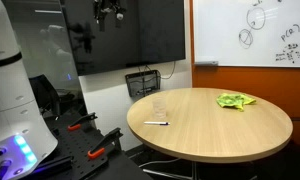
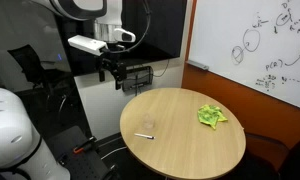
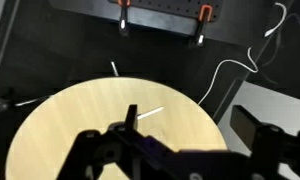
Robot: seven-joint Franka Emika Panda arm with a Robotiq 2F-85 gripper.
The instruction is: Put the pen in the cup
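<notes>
A pen (image 1: 155,123) lies flat on the round wooden table (image 1: 220,128), close in front of a clear cup (image 1: 158,105) that stands upright. Both exterior views show the pen (image 2: 143,135) and the cup (image 2: 148,125) near the table's edge. My gripper (image 2: 115,72) hangs high above and to the side of the table, far from both; it also shows at the top of an exterior view (image 1: 110,12). In the wrist view the gripper (image 3: 187,122) is open and empty, with the pen (image 3: 150,113) small and far below. I cannot make out the cup in the wrist view.
A green cloth (image 1: 234,100) lies on the far side of the table. A whiteboard (image 2: 260,50) is on the wall. A black wire basket (image 1: 142,83) stands behind the table. Orange-handled clamps (image 1: 82,122) lie on the dark base beside the table.
</notes>
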